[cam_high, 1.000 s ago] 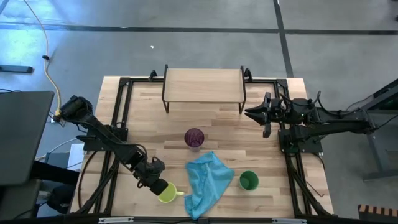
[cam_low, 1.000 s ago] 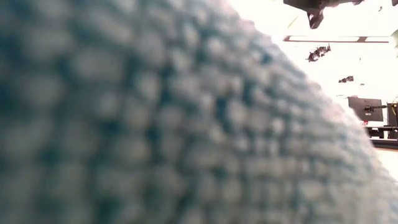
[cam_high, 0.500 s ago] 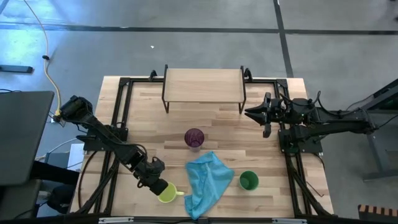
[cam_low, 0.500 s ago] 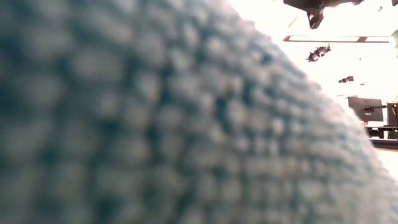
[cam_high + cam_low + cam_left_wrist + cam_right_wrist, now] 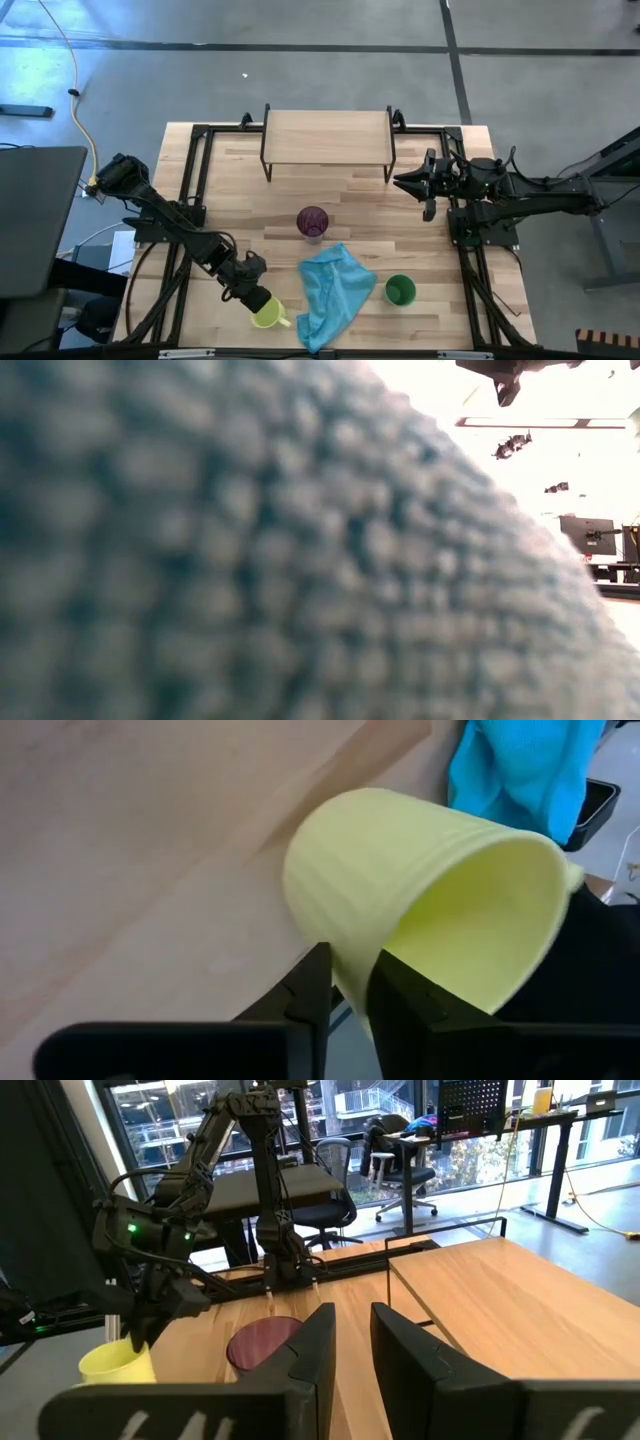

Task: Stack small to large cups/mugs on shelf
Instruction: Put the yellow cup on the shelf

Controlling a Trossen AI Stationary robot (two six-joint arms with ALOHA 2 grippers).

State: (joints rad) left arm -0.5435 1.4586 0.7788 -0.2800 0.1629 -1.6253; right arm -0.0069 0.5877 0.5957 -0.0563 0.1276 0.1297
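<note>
Near the wooden table's (image 5: pixel 230 170) front edge, the left gripper (image 5: pixel 348 990) pinches the yellow mug's (image 5: pixel 420 910) rim and should lift it level and slowly toward the shelf (image 5: pixel 327 136), while the right gripper (image 5: pixel 351 1342) waits beside it, fingers slightly apart.

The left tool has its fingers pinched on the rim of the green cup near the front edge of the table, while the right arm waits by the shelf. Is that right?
Not quite. The left tool is pinching the rim of the yellow mug, not the green cup, which stands untouched on the far side of the blue cloth. The left wrist view shows the grip. The right arm does wait by the shelf.
</note>
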